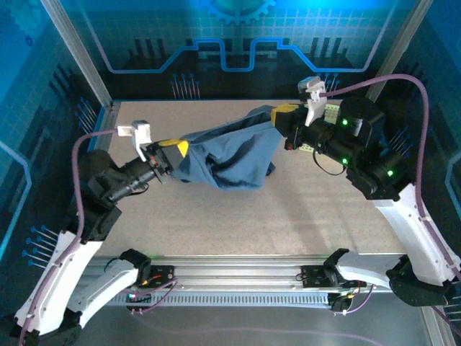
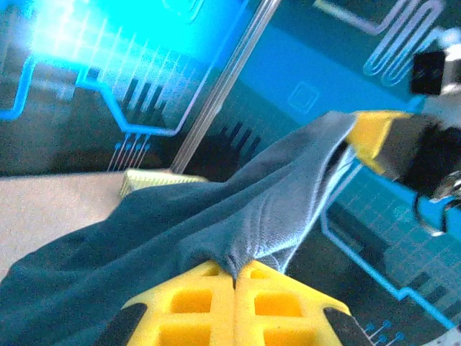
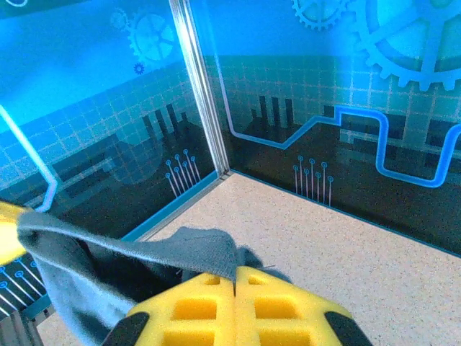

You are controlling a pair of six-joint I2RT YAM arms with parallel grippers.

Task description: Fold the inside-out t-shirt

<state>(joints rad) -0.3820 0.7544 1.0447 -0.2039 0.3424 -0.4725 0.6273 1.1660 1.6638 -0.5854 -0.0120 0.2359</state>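
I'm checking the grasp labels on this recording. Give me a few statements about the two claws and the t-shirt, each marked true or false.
1. The left claw and the right claw are both shut on the t-shirt. True.
2. The t-shirt lies flat and spread out on the table. False: it hangs bunched between the two claws.
3. The right claw grips the t-shirt farther from the arm bases than the left claw does. True.
4. The left claw is empty. False: a fold of the t-shirt is pinched between its closed fingers.
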